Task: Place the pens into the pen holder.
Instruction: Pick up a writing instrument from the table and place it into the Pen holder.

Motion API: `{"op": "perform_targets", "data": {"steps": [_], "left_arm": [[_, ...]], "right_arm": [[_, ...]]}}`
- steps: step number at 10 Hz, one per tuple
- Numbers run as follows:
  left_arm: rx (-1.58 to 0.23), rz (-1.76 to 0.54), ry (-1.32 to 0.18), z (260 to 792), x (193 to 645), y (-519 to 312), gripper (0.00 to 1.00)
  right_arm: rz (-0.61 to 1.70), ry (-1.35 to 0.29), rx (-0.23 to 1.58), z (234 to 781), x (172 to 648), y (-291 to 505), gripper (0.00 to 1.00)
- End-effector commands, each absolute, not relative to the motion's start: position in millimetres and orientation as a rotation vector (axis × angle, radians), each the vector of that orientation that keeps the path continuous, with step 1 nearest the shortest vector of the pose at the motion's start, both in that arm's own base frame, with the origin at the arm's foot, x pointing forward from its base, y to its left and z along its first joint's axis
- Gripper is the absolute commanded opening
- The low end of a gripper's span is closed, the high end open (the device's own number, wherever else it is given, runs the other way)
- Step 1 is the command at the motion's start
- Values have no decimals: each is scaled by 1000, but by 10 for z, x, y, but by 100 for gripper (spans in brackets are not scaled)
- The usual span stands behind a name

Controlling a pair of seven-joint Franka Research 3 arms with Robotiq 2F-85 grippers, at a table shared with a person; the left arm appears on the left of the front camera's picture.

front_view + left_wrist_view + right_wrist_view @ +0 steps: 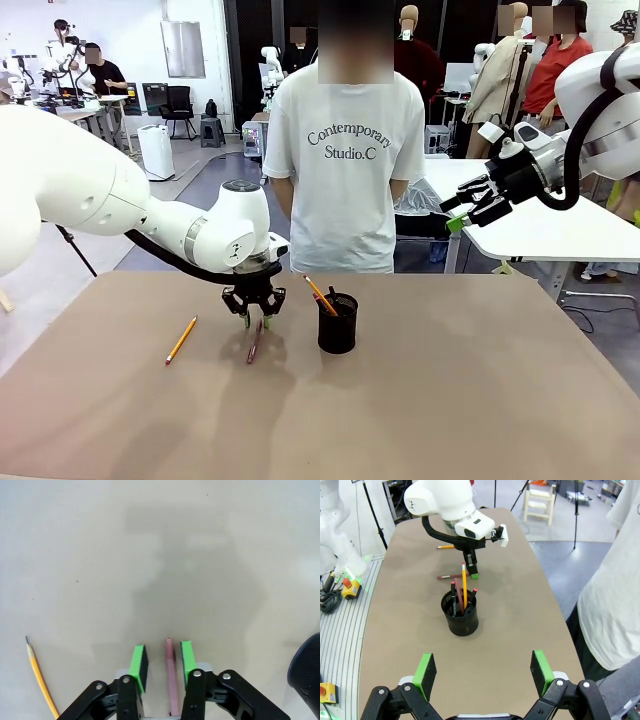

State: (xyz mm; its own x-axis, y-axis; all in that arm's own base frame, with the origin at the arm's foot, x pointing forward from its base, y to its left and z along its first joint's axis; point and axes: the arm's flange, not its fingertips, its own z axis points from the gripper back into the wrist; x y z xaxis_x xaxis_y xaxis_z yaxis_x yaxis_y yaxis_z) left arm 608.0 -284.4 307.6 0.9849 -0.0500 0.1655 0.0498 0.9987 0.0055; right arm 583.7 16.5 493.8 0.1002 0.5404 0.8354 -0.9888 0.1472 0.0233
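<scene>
A dark reddish-brown pen (254, 342) lies on the brown table, and my left gripper (254, 318) is down over it. In the left wrist view this pen (171, 680) lies between the green pads (138, 666), close to the right pad, with a gap at the left one; the jaws stand partly closed, not clamped. An orange-yellow pen (181, 340) lies further left on the table. The black mesh pen holder (338, 325) stands to the right and holds an orange pen (464, 585) and some dark ones. My right gripper (470, 205) hangs high on the right, open and empty.
A person in a white T-shirt (345, 150) stands at the far edge of the table (450, 400). The holder's rim (307, 672) shows at the right edge of the left wrist view.
</scene>
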Motion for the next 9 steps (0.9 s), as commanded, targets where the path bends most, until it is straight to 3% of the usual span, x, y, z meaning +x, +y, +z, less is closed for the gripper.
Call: {"op": "perform_targets", "data": {"steps": [1,6,9], "left_arm": [[-3,-55,-144,2976,6089,-2795,0],[-47,-76,-94,3035,6017,-2765,0],[-190,-104,-127,3259,5978,-2645,0]], "right_arm": [[1289,-799,713,4962,5841,170,100],[1289,-799,713,4962,5841,170,100],[1289,-799,713,4962,5841,170,100]]}}
